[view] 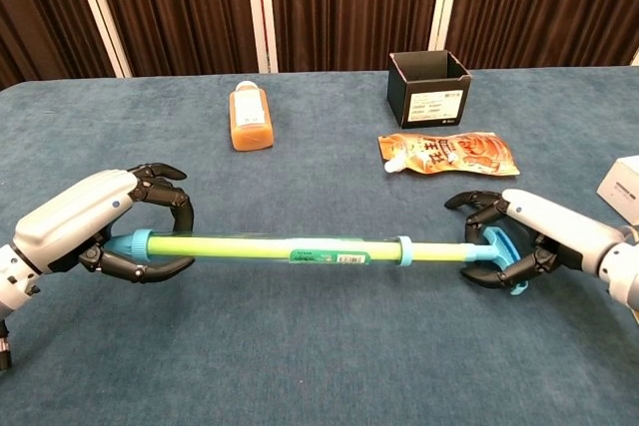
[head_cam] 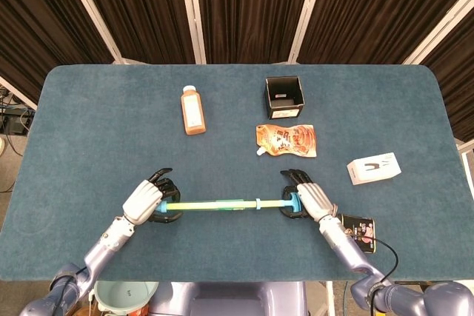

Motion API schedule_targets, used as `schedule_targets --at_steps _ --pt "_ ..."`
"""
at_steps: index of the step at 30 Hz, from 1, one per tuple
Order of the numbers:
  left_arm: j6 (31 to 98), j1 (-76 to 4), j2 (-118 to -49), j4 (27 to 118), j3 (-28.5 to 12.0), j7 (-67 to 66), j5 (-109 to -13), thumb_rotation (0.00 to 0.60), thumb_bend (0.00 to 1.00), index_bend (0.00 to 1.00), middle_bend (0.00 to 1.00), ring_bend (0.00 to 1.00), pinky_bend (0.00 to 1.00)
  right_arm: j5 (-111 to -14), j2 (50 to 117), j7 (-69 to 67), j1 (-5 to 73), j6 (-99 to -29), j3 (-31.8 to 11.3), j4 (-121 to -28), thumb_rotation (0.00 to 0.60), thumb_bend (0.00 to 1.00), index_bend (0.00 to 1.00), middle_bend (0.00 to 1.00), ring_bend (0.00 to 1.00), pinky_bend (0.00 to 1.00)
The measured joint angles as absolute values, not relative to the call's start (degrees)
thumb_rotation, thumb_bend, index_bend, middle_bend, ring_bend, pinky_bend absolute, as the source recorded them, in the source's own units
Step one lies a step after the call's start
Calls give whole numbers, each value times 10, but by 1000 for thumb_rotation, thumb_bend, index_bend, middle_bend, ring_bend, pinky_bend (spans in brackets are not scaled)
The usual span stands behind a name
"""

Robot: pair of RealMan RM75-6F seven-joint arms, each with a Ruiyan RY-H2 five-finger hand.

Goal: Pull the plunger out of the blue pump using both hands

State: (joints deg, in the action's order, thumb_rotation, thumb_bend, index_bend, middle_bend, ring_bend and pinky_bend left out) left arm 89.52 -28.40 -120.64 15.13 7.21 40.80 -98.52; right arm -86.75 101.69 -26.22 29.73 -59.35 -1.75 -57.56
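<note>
A: Pump (view: 270,246) lies level just above the blue table (view: 319,366), near the front edge, held between both hands. Left hand (view: 90,226) has fingers curled round the tube at its capped end. Right hand (view: 529,236) is wrapped on the blue T-handle (view: 494,251) of the plunger.

B: Step?

A: Grip phase looks done, pull phase in hand. A short length of plunger rod (view: 434,250) shows past the blue collar (view: 404,248), so I'd judge it only slightly out, most of it inside the tube.

B: Next move?

A: Probably hands drawn apart along the pump's axis: left one anchors the tube, right one draws the handle outward, kept straight so the rod doesn't bind.

B: Clutter?

A: Juice bottle (head_cam: 192,110), black box (head_cam: 284,97), orange pouch (head_cam: 286,140), white box (head_cam: 374,169), all well apart from the pump.
</note>
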Motion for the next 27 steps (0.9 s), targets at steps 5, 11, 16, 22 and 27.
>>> schedule_targets --at_steps 5,11,16,22,27 --pt "915 -283 -1201 160 72 406 -987 600 599 715 566 400 160 -868 994 -213 293 -622 -28 -618 600 305 735 245 95 95" --pt "939 -282 -1191 176 73 397 -991 600 599 715 566 400 160 -864 949 -126 286 -649 -39 -701 600 300 753 256 103 97" --pt "963 -281 -1181 191 74 387 -995 600 599 715 567 400 160 -855 908 -70 278 -669 -50 -761 600 301 759 263 110 97" --pt "991 -279 -1167 210 74 376 -1000 600 599 715 569 409 160 -842 877 -40 273 -679 -63 -788 600 298 761 265 113 96" --pt "1007 -279 -1151 238 74 367 -1004 600 599 715 569 409 160 -825 855 -29 272 -677 -74 -796 600 294 760 266 115 96"
